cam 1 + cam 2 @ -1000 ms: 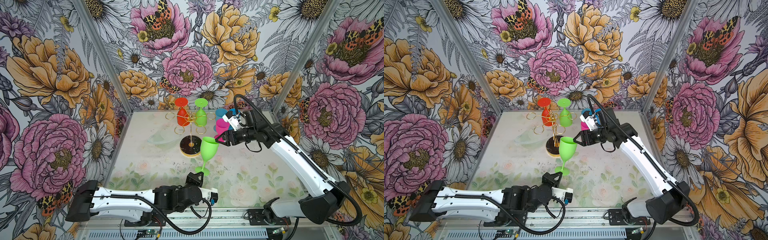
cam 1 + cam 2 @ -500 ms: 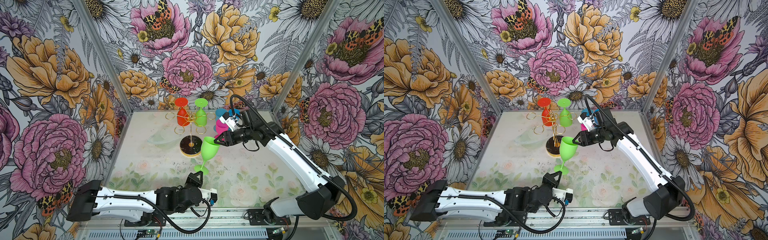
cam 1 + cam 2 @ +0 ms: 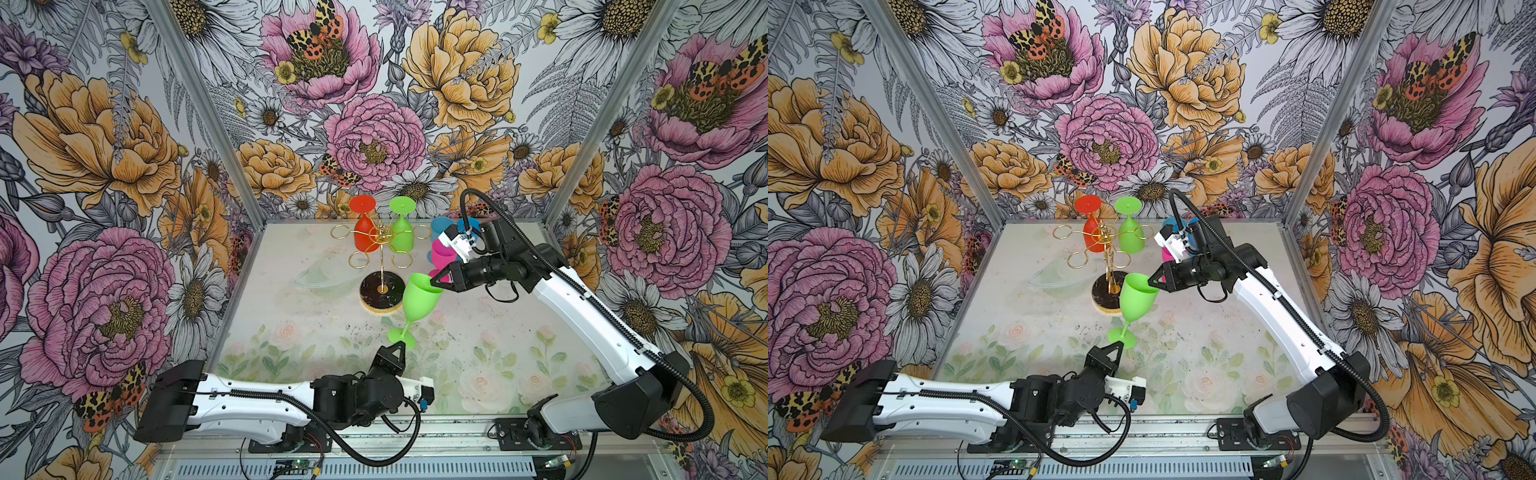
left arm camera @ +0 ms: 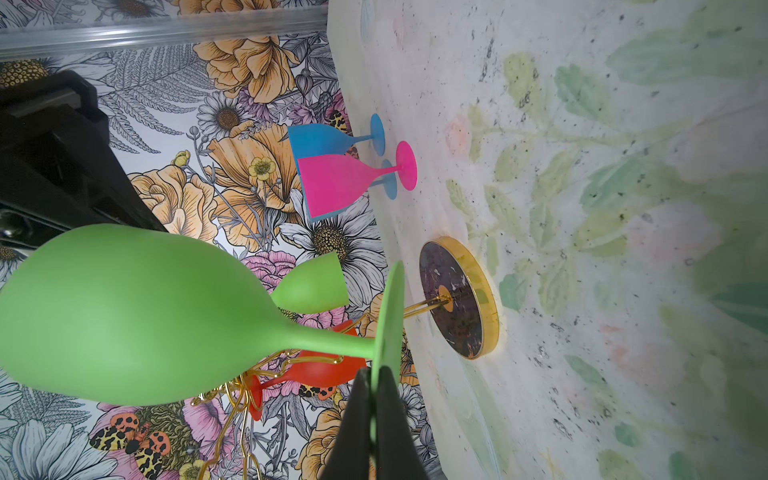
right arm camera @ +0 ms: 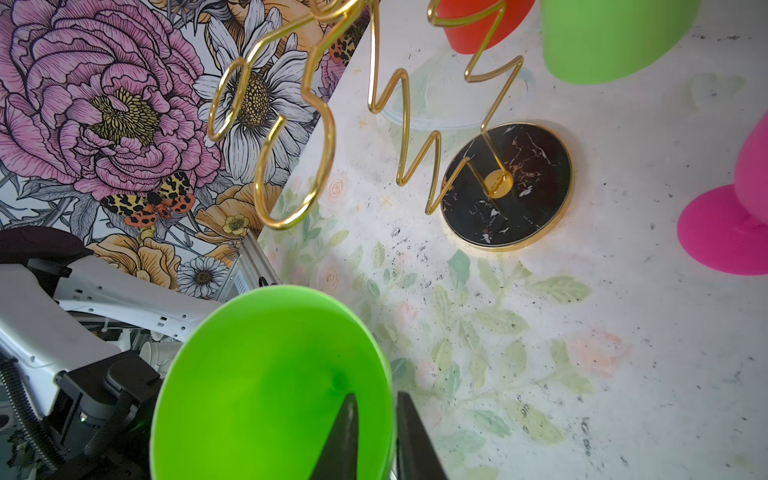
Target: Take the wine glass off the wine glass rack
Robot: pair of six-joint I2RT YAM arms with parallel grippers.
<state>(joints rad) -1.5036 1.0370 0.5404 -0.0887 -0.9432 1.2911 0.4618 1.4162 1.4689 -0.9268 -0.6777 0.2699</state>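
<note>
Up front, L gripper (image 3: 398, 347) sits low by the near edge of the table (image 3: 519, 332), jaws fully closed on the rim of the wine glass's foot. L wrist view shows the thin foot disc pinched btwn two black fingers (image 4: 357, 424).

The wine glass (image 3: 419, 297) is off the rack, slung btwn both grippers and tilted: foot low and near, bowl higher, leaning away to the right. It looks lifted clear of the table. Appearance: opaque matte lime green, rounded tulip bowl, slim stem, flat round foot.

At the bowl, R gripper (image 3: 435, 279) reaches in from the right. Jaws are narrowed astride the rim, w/ one finger (image 5: 345, 436) inside the bowl and one outside. Can't tell if they actually pinch it.

Just behind and left of the bowl stands the wine glass rack (image 3: 376, 286). It has a black marbled disc base w/ gold rim, a thin gold wire post and curled loop arms on top. In both top views the bowl overlaps the base's right edge.

On the far loops a red glass (image 3: 365, 239) and a 2nd green glass (image 3: 402, 237) hang upside down, feet up.

Back right, a pink glass (image 4: 332, 183) stands upright w/ a blue glass (image 4: 320, 141) behind, partly hidden by R wrist in the top views
</note>
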